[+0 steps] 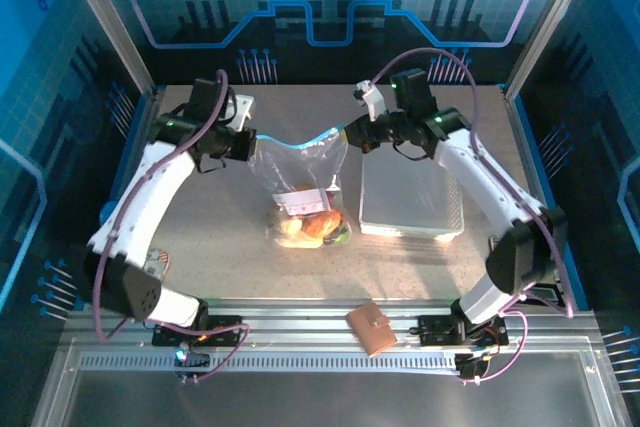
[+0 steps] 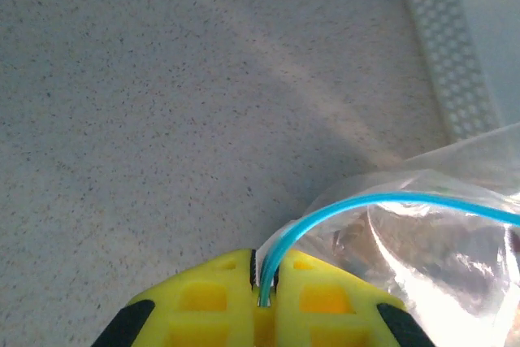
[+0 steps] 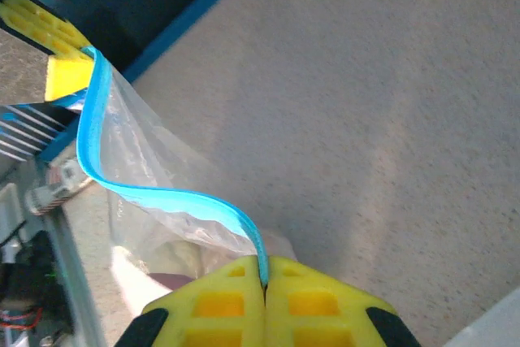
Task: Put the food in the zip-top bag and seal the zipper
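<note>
The clear zip-top bag hangs between my two grippers above the table, its light-blue zipper sagging along the top. Orange, tan, red and green food lies bunched in the bag's bottom. My left gripper is shut on the zipper's left end; in the left wrist view the zipper runs into the left gripper between yellow fingers. My right gripper is shut on the right end; in the right wrist view the zipper bends away from the right gripper across the bag.
A white perforated basket sits right of the bag, its corner in the left wrist view. A brown wallet lies on the metal rail at the near edge. Blue panelled walls enclose the speckled table.
</note>
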Controlling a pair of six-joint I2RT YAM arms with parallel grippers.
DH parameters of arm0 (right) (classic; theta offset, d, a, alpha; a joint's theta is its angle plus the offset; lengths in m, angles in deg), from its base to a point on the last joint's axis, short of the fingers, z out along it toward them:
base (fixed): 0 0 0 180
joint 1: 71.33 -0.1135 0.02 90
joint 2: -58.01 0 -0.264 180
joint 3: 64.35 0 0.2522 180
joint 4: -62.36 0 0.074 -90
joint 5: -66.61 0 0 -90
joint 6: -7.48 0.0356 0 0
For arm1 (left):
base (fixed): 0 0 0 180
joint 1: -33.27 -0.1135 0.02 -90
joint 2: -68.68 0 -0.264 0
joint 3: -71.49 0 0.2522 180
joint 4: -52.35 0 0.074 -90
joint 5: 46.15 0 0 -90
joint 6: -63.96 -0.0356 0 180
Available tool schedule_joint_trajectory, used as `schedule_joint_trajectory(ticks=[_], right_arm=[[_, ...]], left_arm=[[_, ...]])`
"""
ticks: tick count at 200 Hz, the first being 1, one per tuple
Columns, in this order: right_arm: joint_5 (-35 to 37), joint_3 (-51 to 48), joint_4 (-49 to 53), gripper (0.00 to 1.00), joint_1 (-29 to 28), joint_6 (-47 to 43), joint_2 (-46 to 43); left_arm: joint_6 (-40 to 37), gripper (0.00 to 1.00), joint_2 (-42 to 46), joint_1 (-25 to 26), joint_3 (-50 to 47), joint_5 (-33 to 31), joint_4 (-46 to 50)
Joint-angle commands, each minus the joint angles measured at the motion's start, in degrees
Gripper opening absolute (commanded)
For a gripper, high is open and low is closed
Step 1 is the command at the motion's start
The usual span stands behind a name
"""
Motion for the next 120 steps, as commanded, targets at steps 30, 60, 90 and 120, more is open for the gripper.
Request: schedule_joint_trajectory(ticks=[30, 60, 90, 120], right_arm=[[7.4, 9.5, -0.8, 0.00, 1.9, -0.5, 11.2], [11.9, 12.7, -2.7, 0.00, 2.5, -0.3, 17.2], [14.2, 13.2, -5.0, 0.00, 3.4, 1.2, 20.7], [15.1, 12.3, -7.2, 0.09, 3.8, 2.1, 22.1]], left_arm=[[-0.9, 0.03, -13.5, -2.6, 8.3, -2.7, -11.6], [0.0, 0.04, -21.8, -3.8, 12.2, -3.9, -13.5], [0.9, 0.04, -29.4, -4.4, 16.1, -4.5, -14.8], [2.3, 0.08, -35.5, -4.5, 20.4, -2.9, -14.3]])
